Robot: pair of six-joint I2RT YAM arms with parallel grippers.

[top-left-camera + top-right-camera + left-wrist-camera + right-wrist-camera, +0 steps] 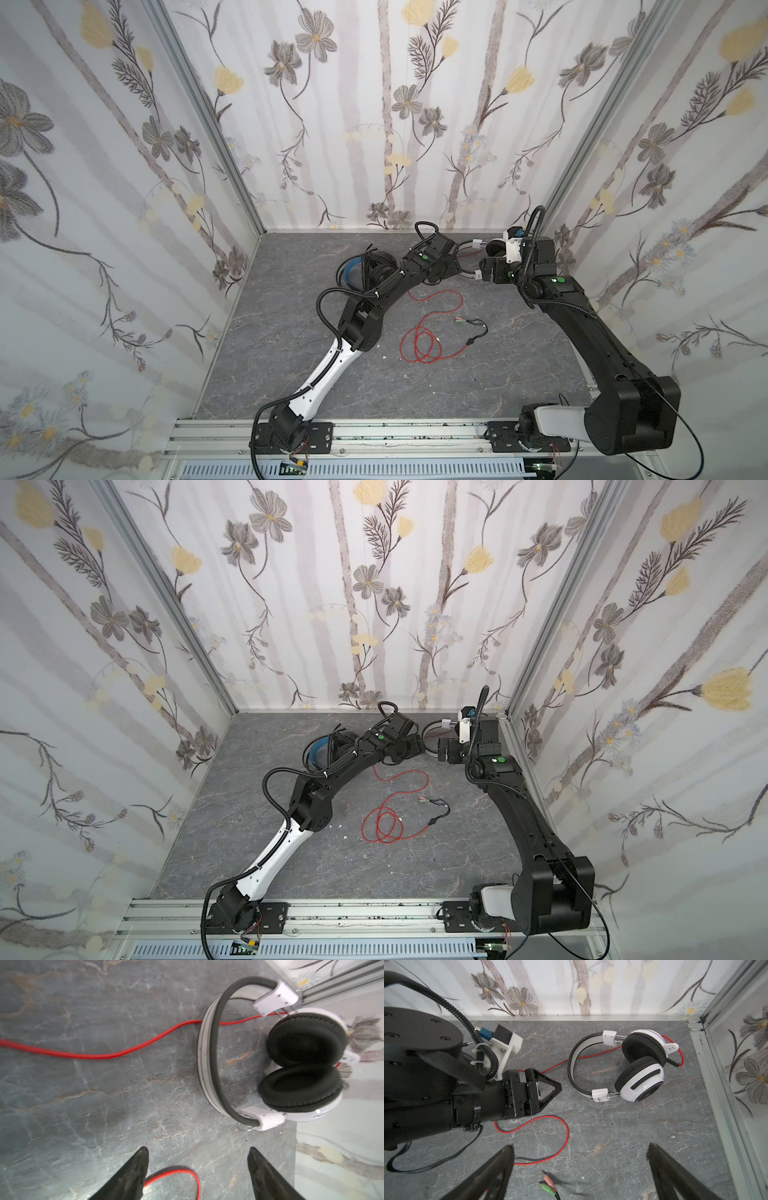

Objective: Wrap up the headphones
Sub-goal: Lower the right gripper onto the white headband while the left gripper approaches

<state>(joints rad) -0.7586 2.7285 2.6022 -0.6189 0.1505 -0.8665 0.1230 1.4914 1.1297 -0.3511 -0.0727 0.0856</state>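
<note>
On veined grey tabletop [612, 1136], glossy white headphones [643, 1082], oval padded earpads [643, 1049], red cable [104, 1056]

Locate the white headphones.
In the right wrist view the white headphones lie on the table by the far right corner, just ahead of the part-open left gripper, their red cable trailing toward the middle.

Your two top views look down from high above the front rail [415, 432] toward the back wall [374, 124], far enough off to take in the whole grey tabletop [498, 374]. Your left wrist camera faces steeply down, close over the white headphones [301, 1043]. Your right wrist camera sees the same pair [641, 1068] and red cable [568, 1126] from farther back.
</note>
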